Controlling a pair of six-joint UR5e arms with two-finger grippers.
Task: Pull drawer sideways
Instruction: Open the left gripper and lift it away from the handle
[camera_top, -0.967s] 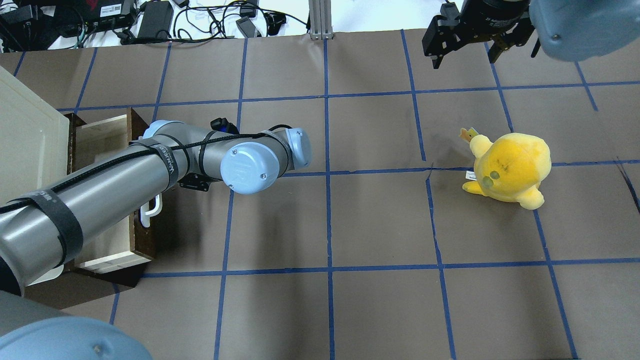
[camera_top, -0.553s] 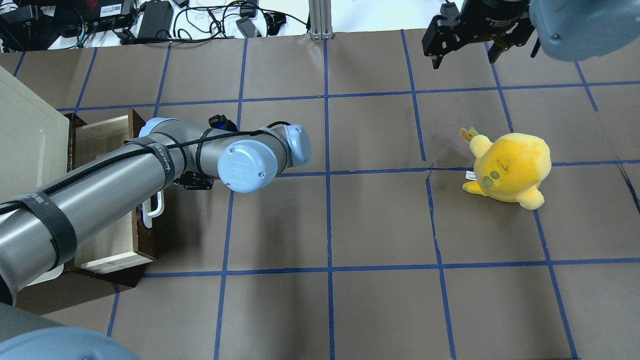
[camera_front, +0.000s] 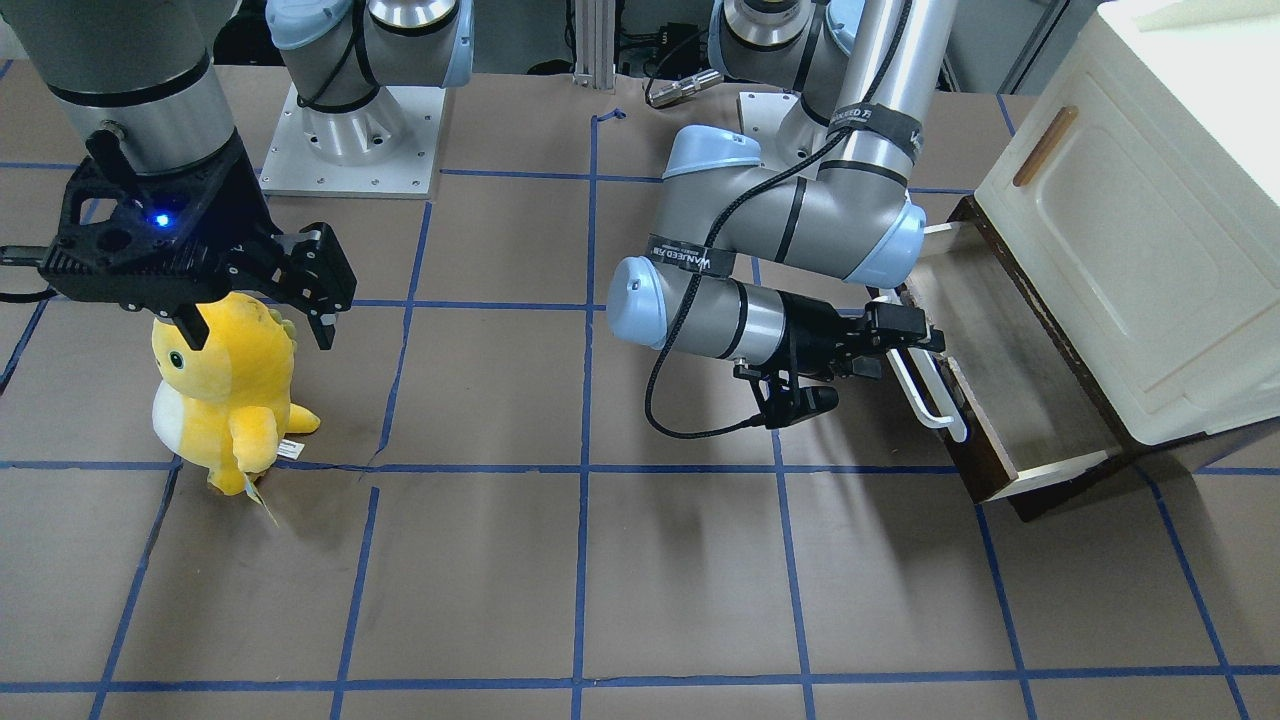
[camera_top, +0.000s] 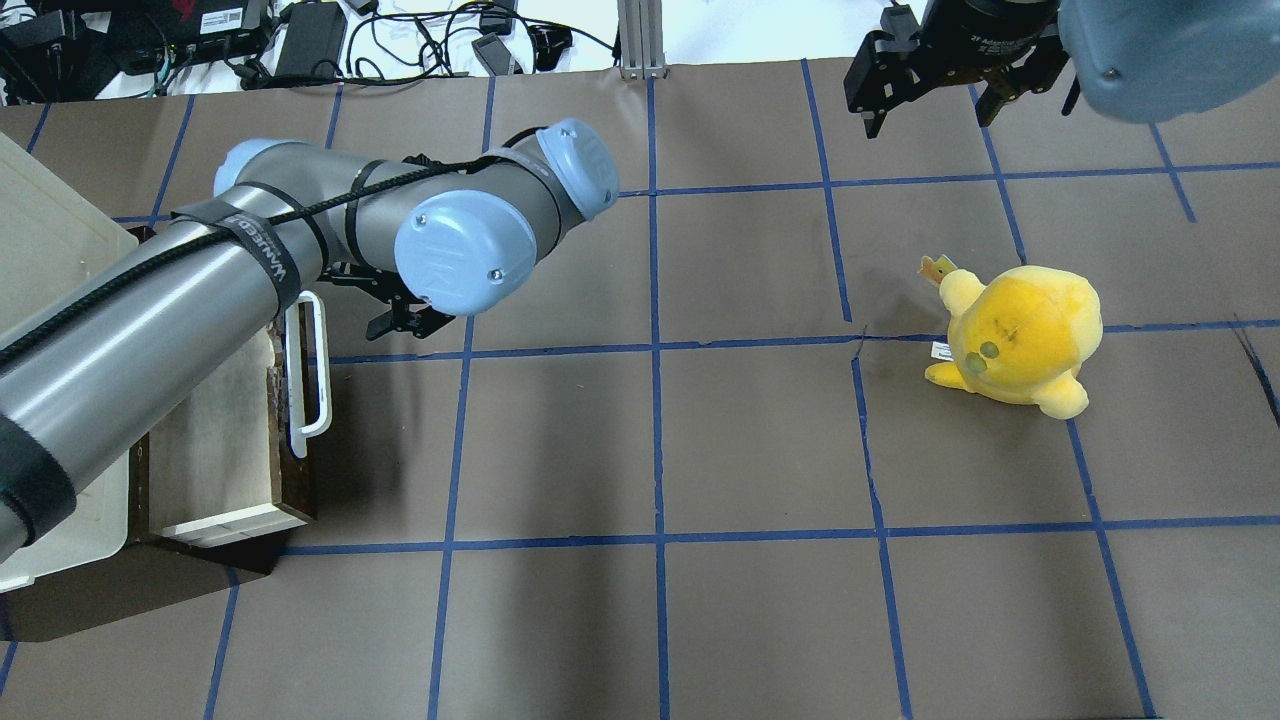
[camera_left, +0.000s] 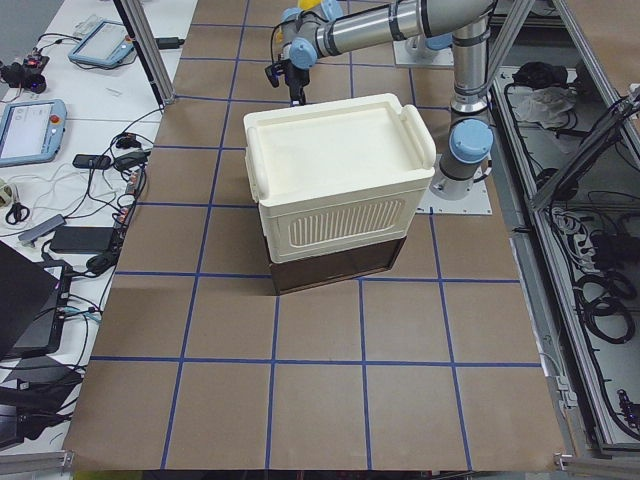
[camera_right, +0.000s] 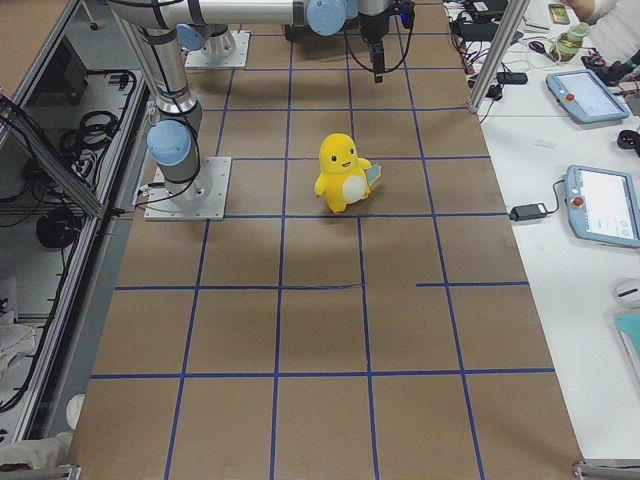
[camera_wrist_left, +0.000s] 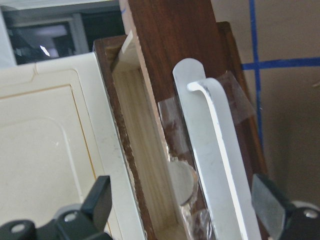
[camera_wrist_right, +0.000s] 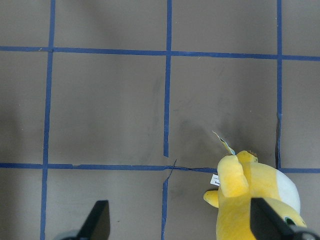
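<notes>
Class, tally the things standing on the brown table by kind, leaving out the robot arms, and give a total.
Plush toy: 1
Cabinet: 1
Total: 2

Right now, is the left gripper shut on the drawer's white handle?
No, the left gripper is open, its fingers spread wide to either side of the white handle of the drawer.

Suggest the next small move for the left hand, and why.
Probably back the left hand straight off the white handle: its fingers are spread, not clamped on the bar, and the drawer already stands well out of the cabinet.
</notes>
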